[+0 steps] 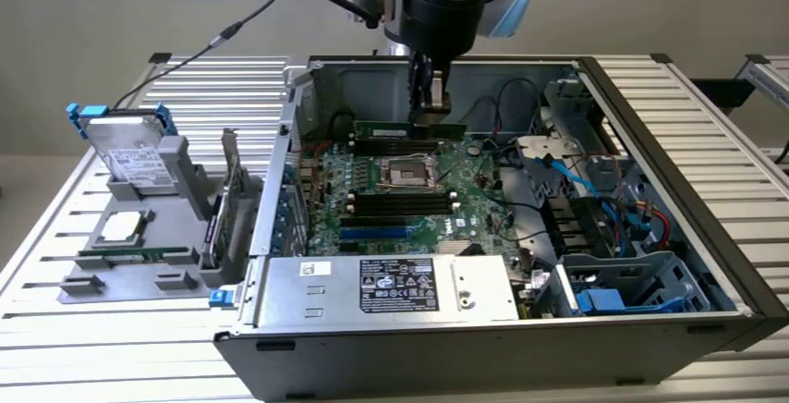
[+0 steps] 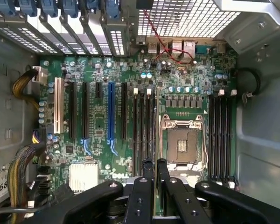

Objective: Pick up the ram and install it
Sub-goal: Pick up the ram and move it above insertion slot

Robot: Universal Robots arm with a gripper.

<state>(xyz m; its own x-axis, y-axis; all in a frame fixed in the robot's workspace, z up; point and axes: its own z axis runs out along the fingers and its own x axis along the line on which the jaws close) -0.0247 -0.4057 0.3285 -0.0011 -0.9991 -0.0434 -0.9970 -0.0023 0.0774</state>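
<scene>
gripper [image 2: 155, 163] clamped on ram [image 1: 384, 129] | edge-on, parallel to memory slots [image 2: 142, 126], just beside CPU socket [image 2: 183, 144] | ends apart from case walls [image 2: 261, 116]

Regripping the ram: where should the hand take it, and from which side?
The ram stands on edge, long and thin: pinch its upper long edge from above, across the two flat faces, leaving the lower edge free to seat.
</scene>
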